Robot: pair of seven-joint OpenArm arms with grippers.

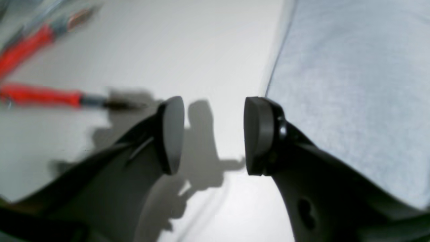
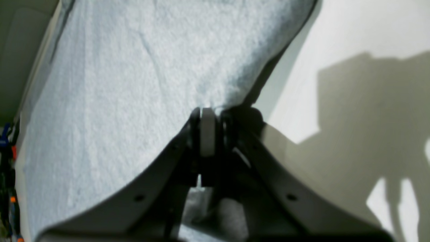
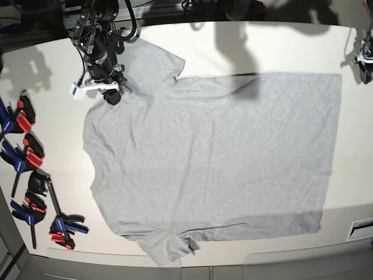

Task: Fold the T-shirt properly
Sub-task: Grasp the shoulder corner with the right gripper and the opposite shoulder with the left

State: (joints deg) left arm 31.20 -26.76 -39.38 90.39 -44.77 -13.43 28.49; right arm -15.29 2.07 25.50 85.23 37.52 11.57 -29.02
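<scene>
Right gripper (image 2: 207, 132) jaws are seen together, clamped on a pinch of the T-shirt (image 3: 215, 157) fabric near the shoulder by the upper sleeve (image 3: 152, 61). Left gripper (image 1: 214, 134) jaws are seen apart, nothing between them; bare table (image 1: 208, 43) shows through the gap, and the shirt edge lies just beside one pad.

The T-shirt is spread plain side up across the table middle, mostly flat; the lower sleeve (image 3: 169, 248) is bunched near the front table edge. In the base view the left gripper (image 3: 364, 58) is moving toward the far hem corner, off the cloth.

Step in hand is judged to be securing corners for the first fold. It is done best if the left jaws are lowered over the hem edge so both layers are caught, then both arms are lifted evenly so the cloth is not skewed.

Clamps (image 3: 26, 154) are lined up along the collar side, and red-handled tools (image 1: 40, 95) lie blurred near the left gripper; both are to be avoided. Open room is left mainly along the back of the table.
</scene>
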